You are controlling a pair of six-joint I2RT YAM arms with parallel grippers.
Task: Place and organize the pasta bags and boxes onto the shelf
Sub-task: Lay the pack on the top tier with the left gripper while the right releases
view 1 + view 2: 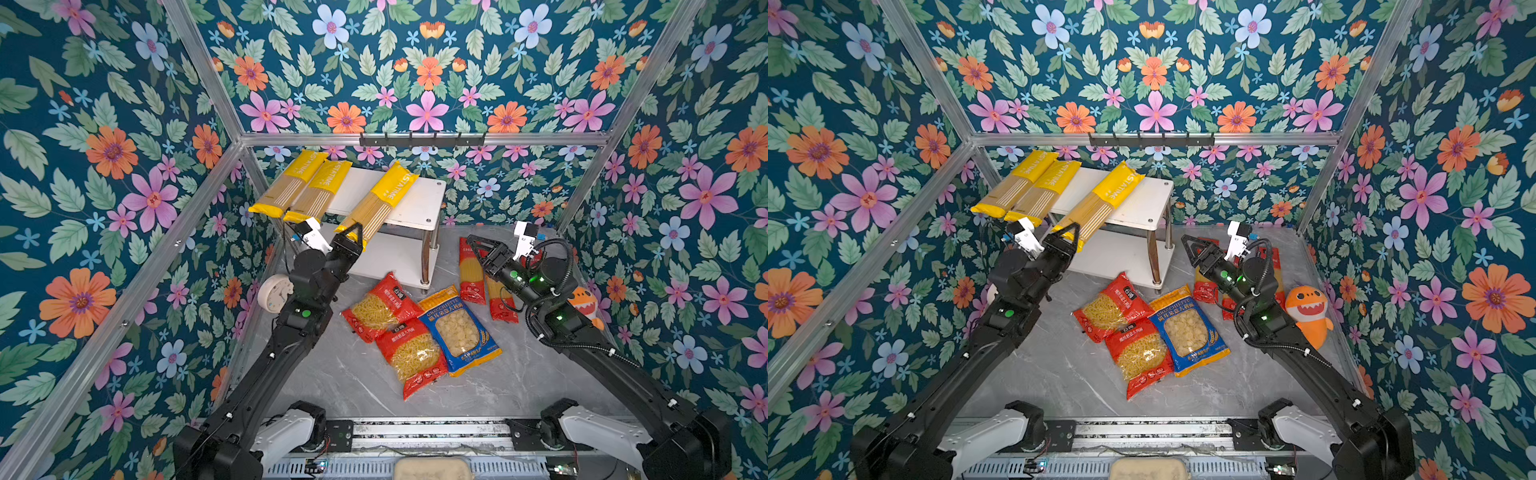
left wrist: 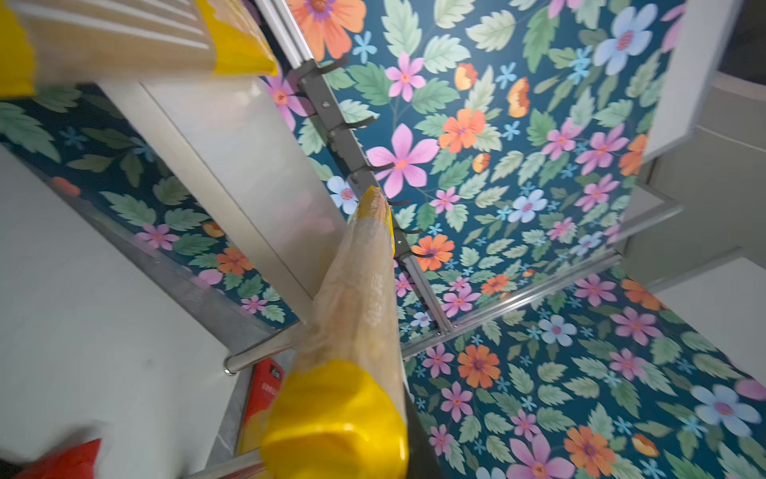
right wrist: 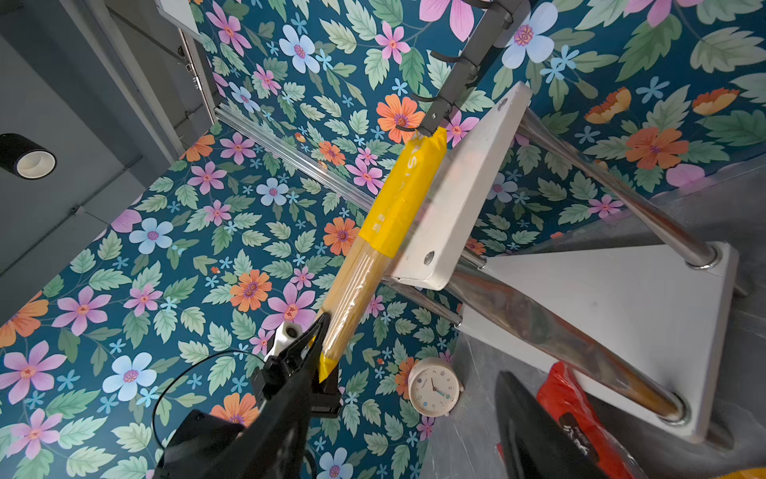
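Your left gripper is clamped on the near end of a yellow spaghetti pack. The pack slants across the 6 o'clock edge of the shelf top board, probably so it can slide on. There's bare board toward 3 o'clock. Your right gripper has its jaws apart and empty, over the red spaghetti packs.

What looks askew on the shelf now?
One yellow spaghetti pack lies on the top board apart from the two other packs, its near end hanging past the front edge, clamped in the left claw.
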